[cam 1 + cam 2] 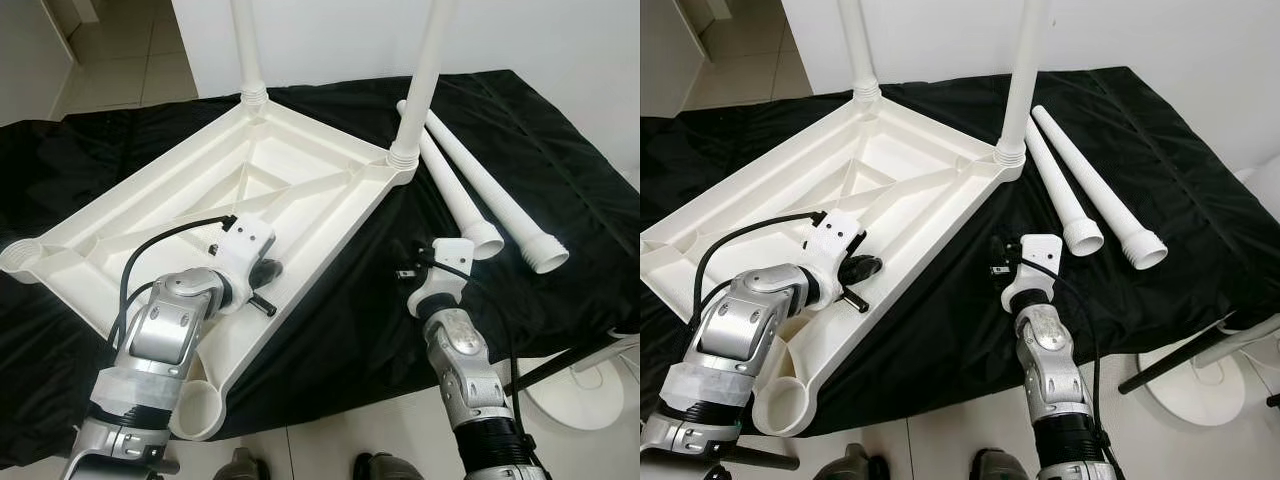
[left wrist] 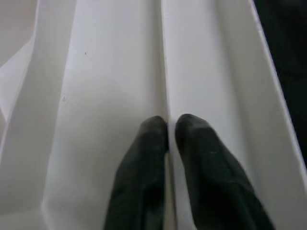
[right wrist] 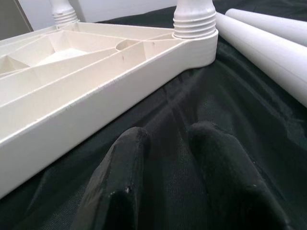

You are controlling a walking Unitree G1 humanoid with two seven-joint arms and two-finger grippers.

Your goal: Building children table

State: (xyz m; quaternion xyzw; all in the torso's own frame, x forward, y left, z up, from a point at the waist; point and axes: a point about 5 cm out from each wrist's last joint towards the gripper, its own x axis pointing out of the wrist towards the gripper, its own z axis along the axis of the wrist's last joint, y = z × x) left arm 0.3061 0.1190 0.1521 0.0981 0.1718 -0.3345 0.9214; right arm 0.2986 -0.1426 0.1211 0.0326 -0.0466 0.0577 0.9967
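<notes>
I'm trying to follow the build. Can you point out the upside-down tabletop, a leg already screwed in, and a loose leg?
tabletop (image 1: 300,165), left eye view, ribbed underside.
screwed-in leg (image 1: 425,70), left eye view, upright shaft.
loose leg (image 1: 500,205), left eye view, mid shaft on the black cloth.

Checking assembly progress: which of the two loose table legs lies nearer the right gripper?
The shorter-looking loose leg, lying closer to the upturned tabletop; its open end sits just beyond the right gripper.

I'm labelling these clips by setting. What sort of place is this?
Probably a room in a home or a bare indoor test space, used for assembly: pale tiled floor, a plain white wall, and a black cloth spread under an upturned white tabletop with two loose legs alongside.
</notes>
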